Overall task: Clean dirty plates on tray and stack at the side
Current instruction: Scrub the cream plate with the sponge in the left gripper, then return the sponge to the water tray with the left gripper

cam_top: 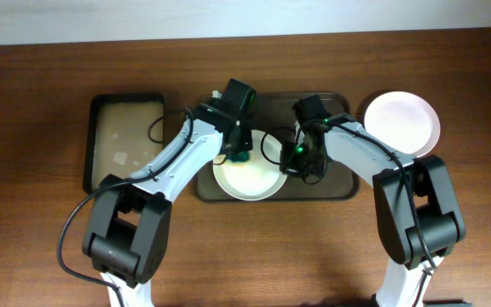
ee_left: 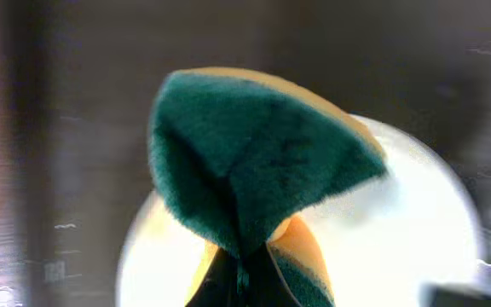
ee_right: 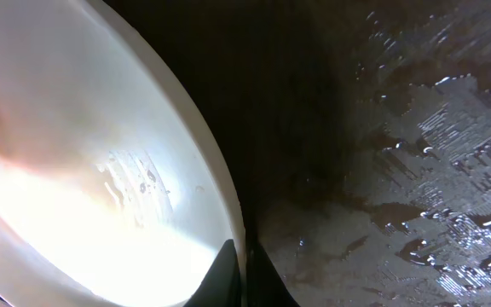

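A white plate point(cam_top: 247, 179) lies on the dark tray point(cam_top: 335, 189), at its front middle. My left gripper point(cam_top: 239, 153) is shut on a green and yellow sponge point(ee_left: 254, 162), which it holds over the plate's far edge point(ee_left: 416, 222). My right gripper point(cam_top: 295, 167) is shut on the plate's right rim point(ee_right: 228, 213); faint smears show on the plate's inner face in the right wrist view. A second white plate point(cam_top: 401, 122) lies on the table to the right of the tray. A third plate is not in view.
A black-rimmed basin point(cam_top: 124, 141) with a tan interior sits left of the tray. The tray floor point(ee_right: 416, 170) is wet, with water droplets. Both arms reach over the tray.
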`<state>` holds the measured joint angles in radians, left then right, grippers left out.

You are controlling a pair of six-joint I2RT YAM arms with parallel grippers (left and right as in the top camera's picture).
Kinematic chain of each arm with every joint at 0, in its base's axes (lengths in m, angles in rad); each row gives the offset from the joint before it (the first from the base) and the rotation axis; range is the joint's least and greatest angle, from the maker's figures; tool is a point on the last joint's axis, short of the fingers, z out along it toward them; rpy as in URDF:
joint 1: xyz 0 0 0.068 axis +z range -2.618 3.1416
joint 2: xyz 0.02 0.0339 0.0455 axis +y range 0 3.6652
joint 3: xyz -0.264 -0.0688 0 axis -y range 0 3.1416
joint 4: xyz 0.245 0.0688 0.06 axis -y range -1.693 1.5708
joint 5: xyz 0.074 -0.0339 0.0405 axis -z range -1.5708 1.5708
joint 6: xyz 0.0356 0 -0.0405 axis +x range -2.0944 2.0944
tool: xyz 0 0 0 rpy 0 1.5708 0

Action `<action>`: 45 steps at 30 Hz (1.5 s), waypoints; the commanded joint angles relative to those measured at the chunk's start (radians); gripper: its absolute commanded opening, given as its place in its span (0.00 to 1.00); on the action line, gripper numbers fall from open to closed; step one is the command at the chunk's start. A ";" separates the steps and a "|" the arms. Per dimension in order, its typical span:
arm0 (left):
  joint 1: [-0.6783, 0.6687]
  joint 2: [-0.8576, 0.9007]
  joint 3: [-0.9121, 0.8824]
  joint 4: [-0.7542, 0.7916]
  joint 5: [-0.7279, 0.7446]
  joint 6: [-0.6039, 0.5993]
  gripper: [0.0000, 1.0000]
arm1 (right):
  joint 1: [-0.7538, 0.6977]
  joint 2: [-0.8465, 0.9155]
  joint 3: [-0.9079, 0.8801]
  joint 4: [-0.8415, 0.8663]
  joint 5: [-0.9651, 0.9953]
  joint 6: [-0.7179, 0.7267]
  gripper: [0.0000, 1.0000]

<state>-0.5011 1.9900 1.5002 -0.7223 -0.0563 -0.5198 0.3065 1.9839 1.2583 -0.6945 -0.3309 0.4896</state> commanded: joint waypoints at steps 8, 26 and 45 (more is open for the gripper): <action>-0.060 0.135 0.019 0.019 -0.024 -0.002 0.00 | -0.011 0.033 -0.024 -0.023 0.092 -0.002 0.04; 0.132 -0.151 0.060 -0.232 -0.471 -0.150 0.00 | -0.011 0.033 -0.024 -0.012 0.092 -0.002 0.04; 0.507 0.000 0.053 -0.097 -0.208 0.006 0.57 | -0.011 0.033 -0.024 -0.018 0.091 -0.002 0.04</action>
<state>-0.0048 1.9938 1.5482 -0.8219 -0.2714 -0.5396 0.3061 1.9869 1.2594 -0.6994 -0.3374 0.4908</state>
